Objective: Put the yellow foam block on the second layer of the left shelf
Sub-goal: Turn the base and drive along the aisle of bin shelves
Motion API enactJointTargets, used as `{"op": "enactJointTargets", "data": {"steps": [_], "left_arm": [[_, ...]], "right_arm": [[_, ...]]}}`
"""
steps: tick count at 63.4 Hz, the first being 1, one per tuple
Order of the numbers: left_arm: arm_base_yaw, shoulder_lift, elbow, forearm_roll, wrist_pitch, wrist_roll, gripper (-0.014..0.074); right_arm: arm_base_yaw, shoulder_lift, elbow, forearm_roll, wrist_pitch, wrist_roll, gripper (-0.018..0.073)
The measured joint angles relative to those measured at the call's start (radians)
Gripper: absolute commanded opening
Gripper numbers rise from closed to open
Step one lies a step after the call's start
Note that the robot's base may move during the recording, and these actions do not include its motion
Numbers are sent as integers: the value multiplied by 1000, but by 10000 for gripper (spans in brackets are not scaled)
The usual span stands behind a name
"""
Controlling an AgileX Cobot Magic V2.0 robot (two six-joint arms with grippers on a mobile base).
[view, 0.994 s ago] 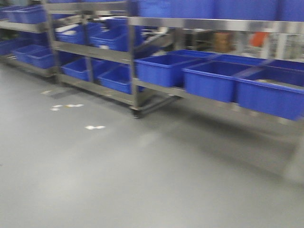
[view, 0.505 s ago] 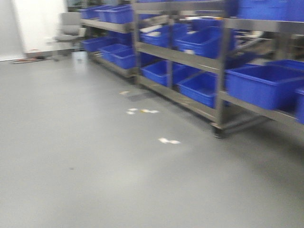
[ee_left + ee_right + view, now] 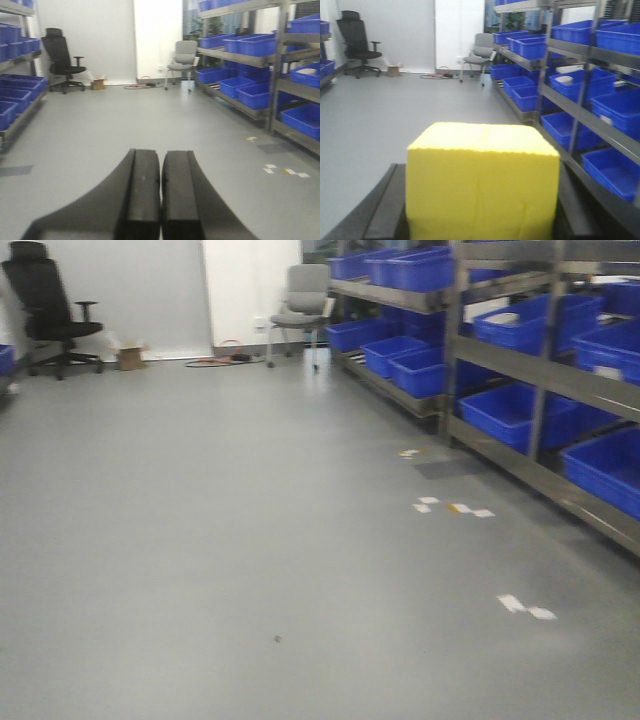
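open grey floor runs ahead, edged on the right by racks of blue bins. the left wrist view shows a second rack along the left, barely glimpsed elsewhere. the left gripper points level down the aisle, fingers pressed together. the right gripper clamps the yellow foam block.

Yellow foam block: bright, matte, cube-shaped, upright, clamped in right hand.
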Motion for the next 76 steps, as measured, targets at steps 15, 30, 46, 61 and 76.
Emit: {"op": "enactJointTargets", "data": {"steps": [15,30,46,61,76], "left_arm": [[0,0,0,0,0,0,124],[0,0,0,0,0,0,124],[0,0,0,0,0,0,124],[0,0,0,0,0,0,124],[0,0,0,0,0,0,124]], "right_arm": [[0,0,0,0,0,0,529],[0,0,0,0,0,0,529],[0,0,0,0,0,0,529],[0,0,0,0,0,0,529],[0,0,0,0,0,0,529]]}}
